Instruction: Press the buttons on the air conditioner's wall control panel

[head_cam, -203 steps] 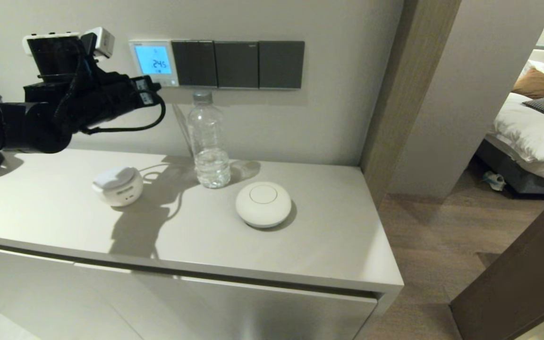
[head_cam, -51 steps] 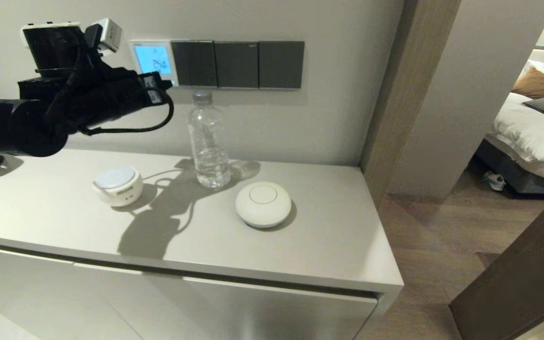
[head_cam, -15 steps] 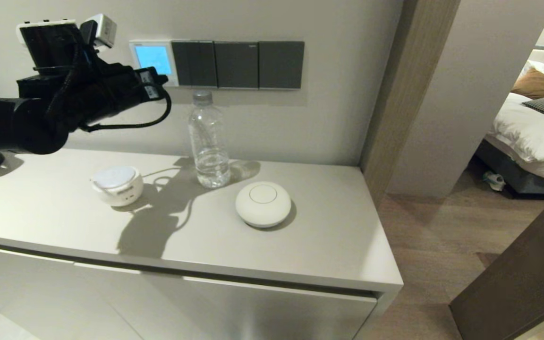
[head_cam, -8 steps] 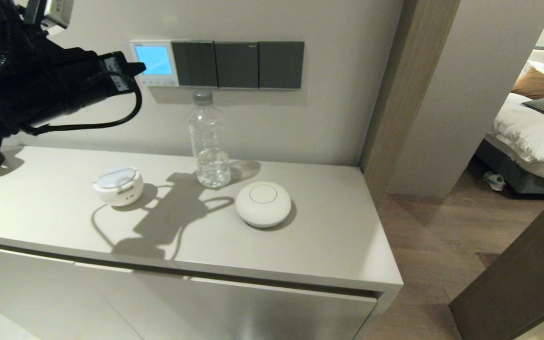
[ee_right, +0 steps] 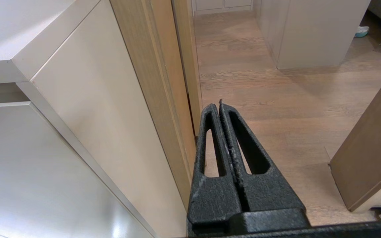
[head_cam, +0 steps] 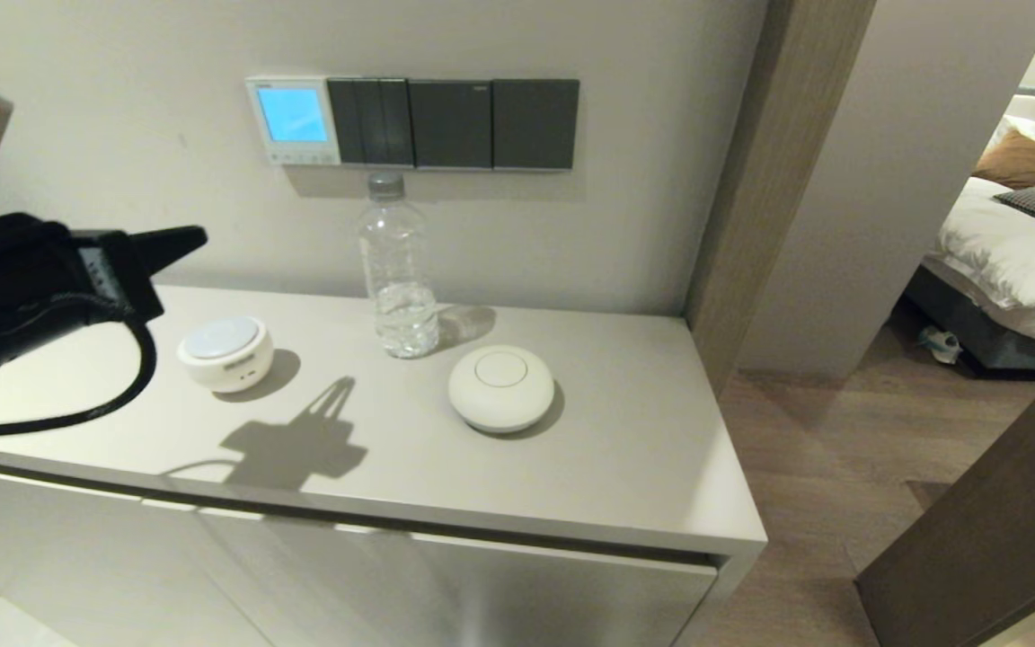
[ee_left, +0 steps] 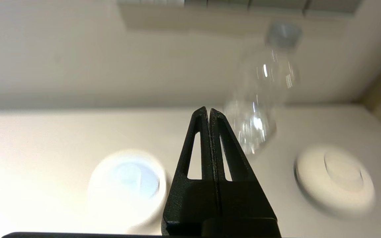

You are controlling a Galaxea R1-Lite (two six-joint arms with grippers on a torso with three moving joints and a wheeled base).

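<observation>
The white wall control panel (head_cam: pixel 294 120) hangs on the wall at the left end of a row of dark switch plates; its blue screen glows with no digits legible. Its row of pale buttons (head_cam: pixel 304 157) runs along its bottom strip. My left gripper (head_cam: pixel 196 236) is shut and empty, low at the far left over the cabinet top, well below and left of the panel; in its wrist view the gripper (ee_left: pixel 209 110) points toward the wall beside the bottle. My right gripper (ee_right: pixel 219 104) is shut and empty, parked low beside the cabinet's end, out of the head view.
A clear water bottle (head_cam: pixel 397 270) stands under the switch plates (head_cam: pixel 453 123). A small white round device with a blue top (head_cam: pixel 224 352) and a white dome-shaped disc (head_cam: pixel 500 388) sit on the cabinet top (head_cam: pixel 625 449). A doorway with wood floor opens at the right.
My left arm has drawn back from the panel, moving down and to the left, away from the wall. The screen's digits, visible earlier, no longer show. The right arm has not moved.
</observation>
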